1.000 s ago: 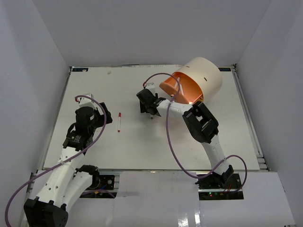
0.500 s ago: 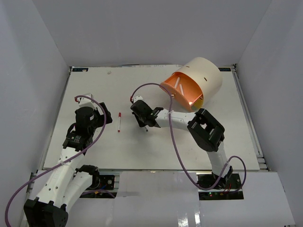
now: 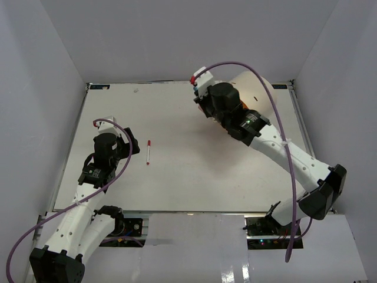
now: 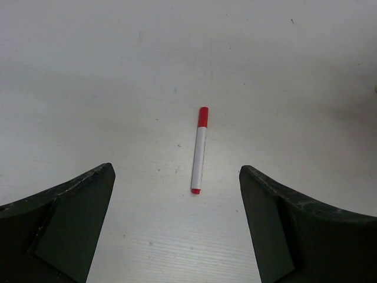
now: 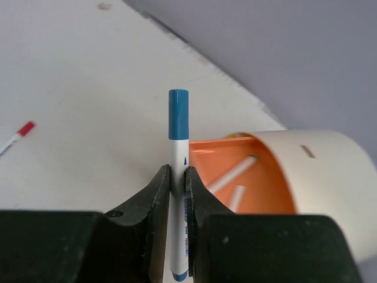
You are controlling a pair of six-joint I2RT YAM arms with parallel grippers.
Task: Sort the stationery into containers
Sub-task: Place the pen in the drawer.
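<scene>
Near the tabletop's left edge: left pincer [image 4: 175, 171] spread wide, empty, above a red-capped white marker [image 4: 199, 150] lying flat. Toward the far right corner: right pincer [image 5: 177, 172] clamped on an upright blue-capped white pen [image 5: 178, 112], near a cream cylindrical organiser [image 5: 330, 159]. Best to clear its orange rim before letting go. White sticks inside visible from the right wrist only; overhead, hidden by the arm.

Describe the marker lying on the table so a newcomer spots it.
On the white table, look just in front of the open left gripper. The marker lies alone there: white barrel, red cap and red end, unlike the blue-capped pen clamped in the right gripper.
</scene>
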